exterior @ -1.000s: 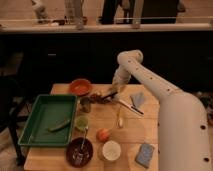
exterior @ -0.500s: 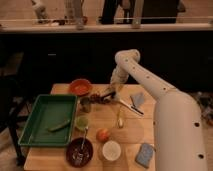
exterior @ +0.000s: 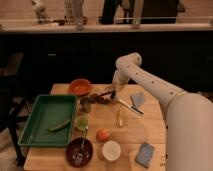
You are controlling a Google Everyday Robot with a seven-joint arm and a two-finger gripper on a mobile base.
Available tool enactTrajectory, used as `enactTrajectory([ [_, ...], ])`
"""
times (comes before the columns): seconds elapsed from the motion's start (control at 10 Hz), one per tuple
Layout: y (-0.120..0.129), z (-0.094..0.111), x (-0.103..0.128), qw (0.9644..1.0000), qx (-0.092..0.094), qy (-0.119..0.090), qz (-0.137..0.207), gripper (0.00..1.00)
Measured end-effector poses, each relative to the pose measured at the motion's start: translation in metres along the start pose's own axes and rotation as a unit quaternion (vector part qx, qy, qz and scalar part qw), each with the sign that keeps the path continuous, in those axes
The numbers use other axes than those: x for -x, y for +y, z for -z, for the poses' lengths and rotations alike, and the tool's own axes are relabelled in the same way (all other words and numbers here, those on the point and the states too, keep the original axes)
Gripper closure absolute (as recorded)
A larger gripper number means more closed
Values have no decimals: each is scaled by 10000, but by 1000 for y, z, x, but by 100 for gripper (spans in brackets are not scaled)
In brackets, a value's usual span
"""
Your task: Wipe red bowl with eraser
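The red bowl [exterior: 80,86] sits at the table's back left, just behind the green tray. A small oblong tan-and-dark object [exterior: 105,95], which looks like the eraser, is held in my gripper above the table, to the right of the bowl. My gripper [exterior: 113,91] hangs low over the table at the right end of that object, holding it. The arm reaches in from the right. The gripper is about a bowl's width to the right of the red bowl.
A green tray [exterior: 35,127] holding a green vegetable fills the left. A dark cup [exterior: 86,104], green cup [exterior: 81,122], orange fruit [exterior: 103,134], dark bowl with spoon [exterior: 79,150], white bowl [exterior: 111,150], blue sponge [exterior: 145,154], grey-blue cloth [exterior: 137,98] and a dark utensil [exterior: 130,106] lie around.
My gripper has barely moved. Nothing on the table has shifted.
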Motion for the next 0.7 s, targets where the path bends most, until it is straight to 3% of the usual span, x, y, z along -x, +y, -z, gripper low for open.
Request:
enactTrajectory([
  [0.2,-5,1,-2,9995,-273,51,-180,100],
  [0.4,-23,-4,3,9991,-398,-14,-130,100],
  [0.7,-63,-21,15,9989,-405,-164,150,100],
])
